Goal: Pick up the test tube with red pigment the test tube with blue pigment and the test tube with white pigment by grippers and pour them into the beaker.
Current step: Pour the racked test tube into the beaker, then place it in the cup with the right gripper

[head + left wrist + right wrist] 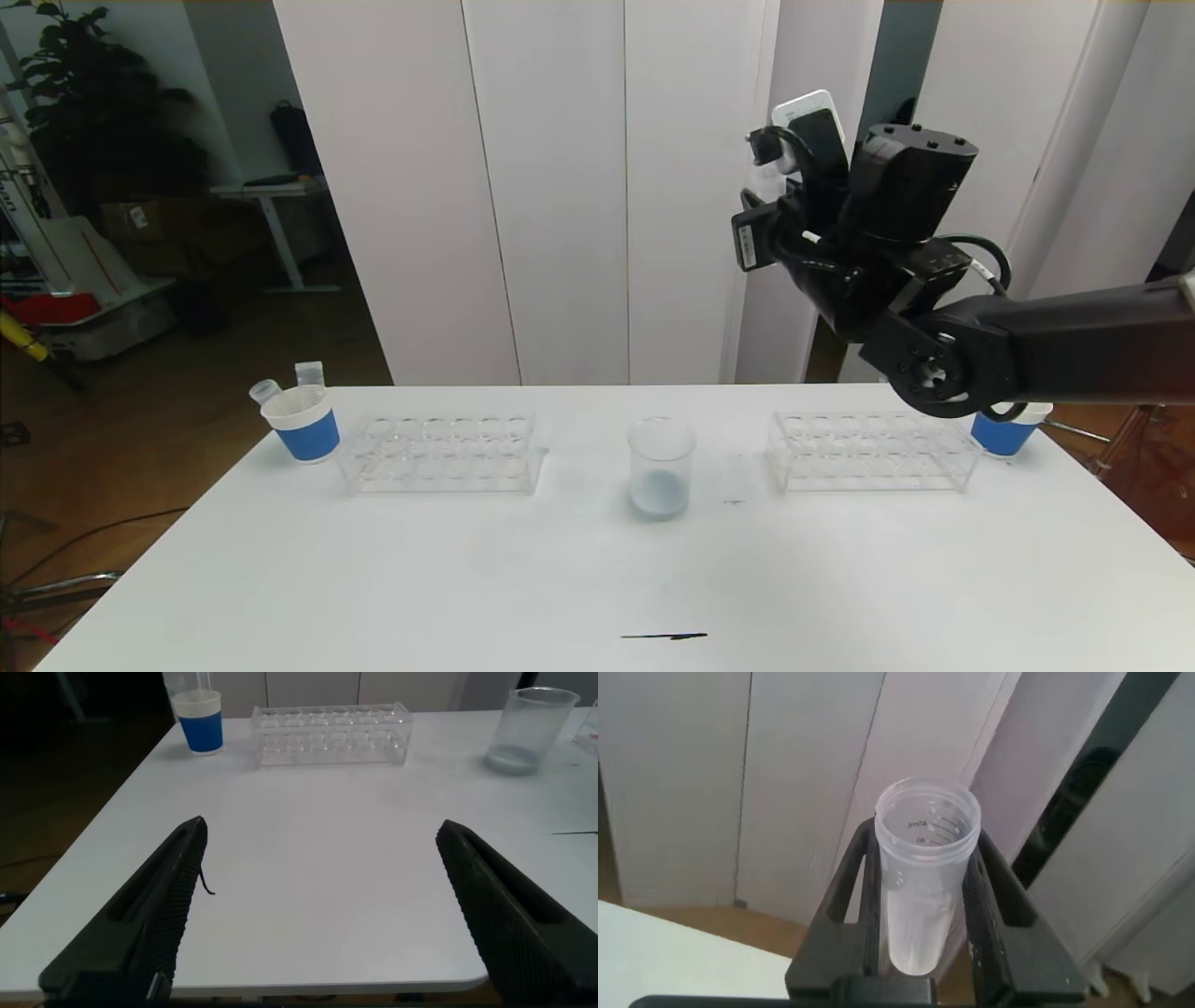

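Clear beaker [661, 480] holds pale blue liquid; white cup [302, 425], blue band.

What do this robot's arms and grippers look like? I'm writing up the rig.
The right gripper is black with long flat fingers, on a black jointed arm with looping black cables and a white block on top. The left gripper has wide black fingers with ribbed inner pads.

Tube [926, 873] graduation marks, digits too blurred, perhaps "40".

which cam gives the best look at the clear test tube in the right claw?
Right wrist view: the clear plastic test tube stands mid-frame, clamped between the shut right claw. In the head view the arm hides it. The left wrist view misses it.
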`<control>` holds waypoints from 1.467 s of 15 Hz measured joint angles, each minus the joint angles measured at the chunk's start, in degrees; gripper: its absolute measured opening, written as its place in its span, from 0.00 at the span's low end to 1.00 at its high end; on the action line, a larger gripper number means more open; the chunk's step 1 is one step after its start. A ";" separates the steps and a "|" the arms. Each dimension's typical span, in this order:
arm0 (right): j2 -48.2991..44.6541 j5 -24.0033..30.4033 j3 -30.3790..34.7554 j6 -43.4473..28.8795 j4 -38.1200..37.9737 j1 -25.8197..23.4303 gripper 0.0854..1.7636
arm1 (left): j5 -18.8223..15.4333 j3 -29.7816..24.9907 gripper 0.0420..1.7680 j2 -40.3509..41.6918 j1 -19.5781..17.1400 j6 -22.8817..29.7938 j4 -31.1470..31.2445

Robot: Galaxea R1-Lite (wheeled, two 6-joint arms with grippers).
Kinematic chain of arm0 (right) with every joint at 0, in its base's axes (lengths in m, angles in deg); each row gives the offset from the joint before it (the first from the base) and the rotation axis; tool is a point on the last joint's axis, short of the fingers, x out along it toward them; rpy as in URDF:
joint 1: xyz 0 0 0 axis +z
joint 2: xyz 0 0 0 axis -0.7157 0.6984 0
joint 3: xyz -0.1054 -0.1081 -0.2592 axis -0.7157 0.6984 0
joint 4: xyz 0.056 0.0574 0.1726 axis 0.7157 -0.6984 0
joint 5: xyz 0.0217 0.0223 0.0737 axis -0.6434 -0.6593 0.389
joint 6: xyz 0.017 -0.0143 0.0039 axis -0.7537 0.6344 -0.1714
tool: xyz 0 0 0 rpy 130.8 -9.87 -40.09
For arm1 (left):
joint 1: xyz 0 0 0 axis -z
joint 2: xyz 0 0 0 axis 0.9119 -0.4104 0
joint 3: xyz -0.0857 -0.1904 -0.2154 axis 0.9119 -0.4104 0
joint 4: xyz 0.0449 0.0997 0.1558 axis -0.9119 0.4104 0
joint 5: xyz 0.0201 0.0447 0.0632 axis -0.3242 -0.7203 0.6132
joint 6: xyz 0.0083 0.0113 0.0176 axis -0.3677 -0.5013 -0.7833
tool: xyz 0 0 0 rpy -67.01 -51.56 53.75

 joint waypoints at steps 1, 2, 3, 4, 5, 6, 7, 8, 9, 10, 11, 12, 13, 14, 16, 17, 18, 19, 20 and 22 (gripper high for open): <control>-0.45 -0.41 1.38 -7.39 -1.90 0.33 0.30 | -0.02 0.00 0.99 0.00 0.00 -0.02 0.00; -1.02 -0.72 3.39 -14.35 -3.57 0.52 0.30 | 0.00 0.00 0.99 0.00 0.00 -0.02 0.00; -1.94 -1.02 6.21 -21.35 -4.73 0.66 0.30 | 0.00 0.00 0.99 0.00 0.00 0.00 0.00; -2.90 -1.29 9.05 -27.14 -5.17 0.66 0.30 | 0.00 0.00 0.99 0.00 0.00 -0.05 0.00; -3.73 -1.93 11.78 -30.39 -5.21 0.28 0.30 | 0.00 0.00 0.99 0.00 0.00 0.00 0.00; -4.46 -3.67 14.69 -31.62 -4.92 -0.24 0.30 | -0.02 0.00 0.99 0.00 0.00 -0.02 0.00; -4.94 -5.55 17.40 -31.98 -4.35 -0.55 0.30 | -0.02 0.00 0.99 0.00 0.00 -0.02 0.00; -5.35 -6.73 19.96 -32.12 -2.30 -0.83 0.30 | -0.02 0.00 0.99 0.00 0.00 0.00 0.00; -5.88 -7.09 22.22 -32.04 1.17 -1.01 0.30 | -0.02 0.00 0.99 0.00 0.00 0.00 0.00; -6.42 -7.12 23.71 -31.38 3.18 -1.57 0.30 | 0.00 0.00 0.99 0.00 0.00 -0.02 0.00; -6.89 -7.31 24.67 -30.09 4.22 -2.61 0.30 | -0.02 0.00 0.99 0.00 0.00 0.00 0.00; -7.39 -7.91 25.80 -28.56 5.06 -3.99 0.30 | 0.00 0.00 0.99 0.00 0.00 0.00 0.00; -8.00 -9.53 26.87 -27.62 6.53 -5.21 0.30 | -0.02 0.00 0.99 0.00 0.00 -0.02 0.00; -8.44 -10.56 27.39 -27.25 7.40 -6.39 0.30 | 0.00 0.00 0.99 0.00 0.00 -0.02 0.00; -8.94 -11.58 27.95 -26.72 8.06 -10.63 0.30 | 0.00 0.00 0.99 0.00 0.00 -0.02 0.00; -9.11 -11.74 27.98 -26.27 8.19 -13.62 0.30 | 0.00 0.00 0.99 0.00 0.00 -0.02 0.00; -9.33 -11.75 27.98 -25.12 8.45 -16.53 0.30 | -0.02 0.00 0.99 0.00 0.00 -0.02 -0.02; -9.44 -11.67 28.06 -23.27 9.63 -19.48 0.30 | 0.00 0.00 0.99 0.00 0.00 0.00 0.00; -9.29 -10.86 28.06 -20.76 12.36 -22.91 0.30 | -0.02 0.00 0.99 0.00 0.02 0.00 0.00; -8.36 -5.41 27.67 -15.32 19.01 -29.10 0.30 | 0.00 0.00 0.99 0.00 0.00 0.00 0.00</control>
